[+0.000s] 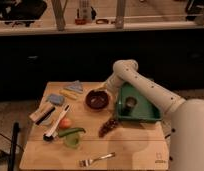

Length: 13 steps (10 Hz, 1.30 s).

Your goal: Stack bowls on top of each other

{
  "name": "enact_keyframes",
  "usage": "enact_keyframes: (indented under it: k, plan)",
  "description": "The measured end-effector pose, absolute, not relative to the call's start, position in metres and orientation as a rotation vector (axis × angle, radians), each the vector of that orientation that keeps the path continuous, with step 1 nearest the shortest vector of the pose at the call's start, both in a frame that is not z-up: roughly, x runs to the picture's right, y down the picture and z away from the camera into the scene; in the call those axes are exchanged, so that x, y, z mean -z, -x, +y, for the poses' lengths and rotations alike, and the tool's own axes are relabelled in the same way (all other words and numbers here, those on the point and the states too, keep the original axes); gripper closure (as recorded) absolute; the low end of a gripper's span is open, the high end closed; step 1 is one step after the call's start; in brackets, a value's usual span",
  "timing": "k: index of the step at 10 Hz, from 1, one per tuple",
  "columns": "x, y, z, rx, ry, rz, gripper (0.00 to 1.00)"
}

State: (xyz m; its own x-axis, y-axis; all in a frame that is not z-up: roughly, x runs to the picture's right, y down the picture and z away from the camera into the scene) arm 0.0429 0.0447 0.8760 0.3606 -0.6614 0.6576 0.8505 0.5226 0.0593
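Note:
One dark maroon bowl sits on the wooden table, just left of the green tub. It looks darker inside. I cannot tell whether a second bowl is nested in it; no other bowl shows apart from it. The white arm comes in from the right, bends above the tub and drops toward the bowl. My gripper is at the bowl's far right rim, close above it, partly hidden by the wrist.
A green rectangular tub with a small dark cup stands right of the bowl. Grapes, a fork, an orange fruit, a green item, a brush and sponges lie to the left and front.

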Motion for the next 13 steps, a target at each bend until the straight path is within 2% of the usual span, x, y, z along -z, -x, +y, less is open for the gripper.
enact_keyframes:
  k: [13]
  plan:
    - [-0.867, -0.049, 0.028, 0.921, 0.270, -0.622, 0.20]
